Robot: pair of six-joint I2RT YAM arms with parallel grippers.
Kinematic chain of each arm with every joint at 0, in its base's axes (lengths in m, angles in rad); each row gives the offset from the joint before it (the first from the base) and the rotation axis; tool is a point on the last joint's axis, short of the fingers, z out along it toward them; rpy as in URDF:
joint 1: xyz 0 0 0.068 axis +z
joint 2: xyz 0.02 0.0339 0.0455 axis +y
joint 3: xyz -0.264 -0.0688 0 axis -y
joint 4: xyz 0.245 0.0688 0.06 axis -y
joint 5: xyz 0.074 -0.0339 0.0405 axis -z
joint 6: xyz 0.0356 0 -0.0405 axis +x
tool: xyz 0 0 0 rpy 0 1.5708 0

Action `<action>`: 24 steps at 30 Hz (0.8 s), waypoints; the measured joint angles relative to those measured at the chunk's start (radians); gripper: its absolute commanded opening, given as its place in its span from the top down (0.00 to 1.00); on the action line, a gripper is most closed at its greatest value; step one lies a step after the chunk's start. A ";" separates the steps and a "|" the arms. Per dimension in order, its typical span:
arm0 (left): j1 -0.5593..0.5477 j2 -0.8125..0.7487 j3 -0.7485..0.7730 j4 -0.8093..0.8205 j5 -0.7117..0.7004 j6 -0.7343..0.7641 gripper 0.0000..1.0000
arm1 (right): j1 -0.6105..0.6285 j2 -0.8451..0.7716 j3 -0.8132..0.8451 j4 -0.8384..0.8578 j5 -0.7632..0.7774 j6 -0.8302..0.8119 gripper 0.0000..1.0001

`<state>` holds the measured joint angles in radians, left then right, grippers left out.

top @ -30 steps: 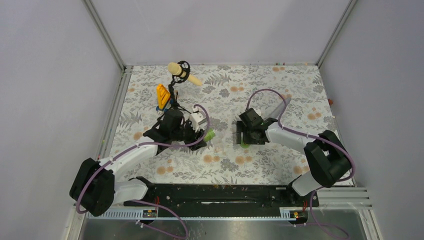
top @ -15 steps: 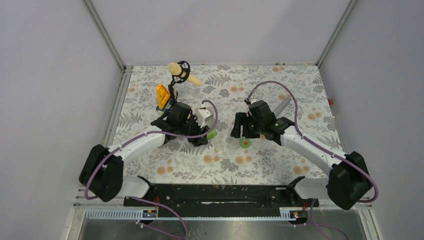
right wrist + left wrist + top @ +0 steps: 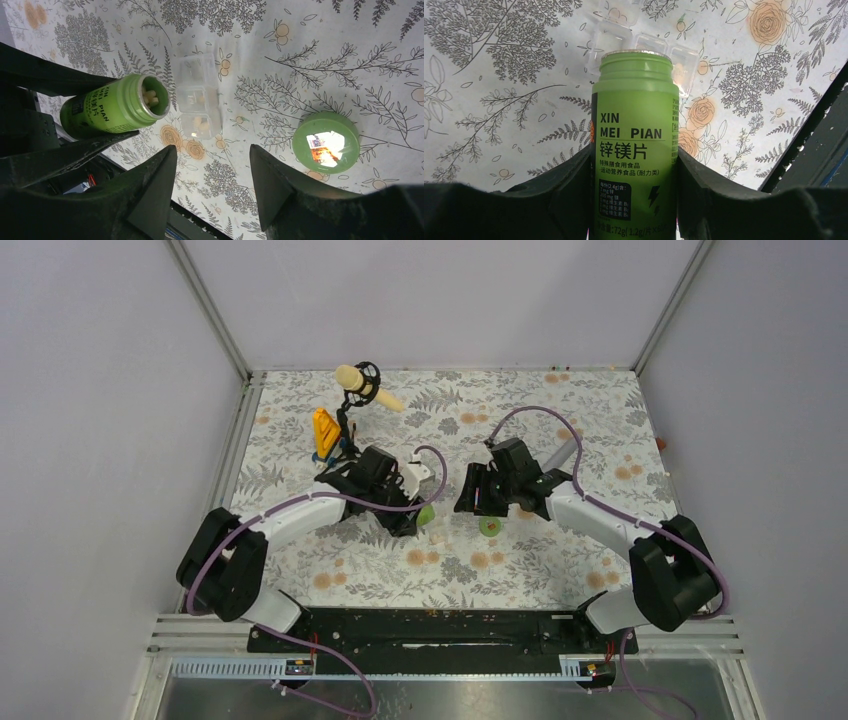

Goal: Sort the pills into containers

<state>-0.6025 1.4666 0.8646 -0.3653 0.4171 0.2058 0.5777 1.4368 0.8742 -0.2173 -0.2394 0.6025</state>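
Note:
My left gripper [image 3: 634, 200] is shut on the green bottle [image 3: 636, 130], which is uncapped and tilted with its mouth over the see-through containers [image 3: 644, 42]. In the right wrist view the bottle [image 3: 112, 107] shows pale pills [image 3: 150, 97] in its mouth, next to the row of containers [image 3: 199, 97]; the nearest cup holds a pill [image 3: 200, 122]. My right gripper [image 3: 212, 160] is open and empty above the mat, left of the green cap [image 3: 326, 142], which lies upside down. In the top view the bottle's mouth and containers sit between both grippers, the cap just in front of the right one.
A yellow object [image 3: 325, 430] and a black-ringed object with a cream stick [image 3: 360, 385] lie at the back left. A white object [image 3: 405, 476] sits by the left wrist. The dark gap beyond the table's front edge [image 3: 824, 135] shows at the right of the left wrist view.
My left gripper has lowered the bottle toward the containers. My right gripper has moved up and left off the green cap, which now lies uncovered on the mat.

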 measured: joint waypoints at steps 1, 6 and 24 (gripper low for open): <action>-0.003 0.006 0.001 -0.001 -0.003 0.000 1.00 | 0.000 0.002 0.000 0.003 0.000 0.005 0.39; -0.016 0.038 0.025 -0.012 -0.030 -0.001 1.00 | -0.002 0.010 0.000 0.014 -0.002 0.028 0.41; -0.035 0.077 0.085 -0.060 -0.085 -0.003 1.00 | -0.002 0.029 0.000 0.020 -0.010 0.043 0.44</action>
<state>-0.6373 1.5436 0.9497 -0.4255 0.3321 0.2028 0.5755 1.4662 0.8742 -0.1974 -0.2489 0.6453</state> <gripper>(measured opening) 0.517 0.569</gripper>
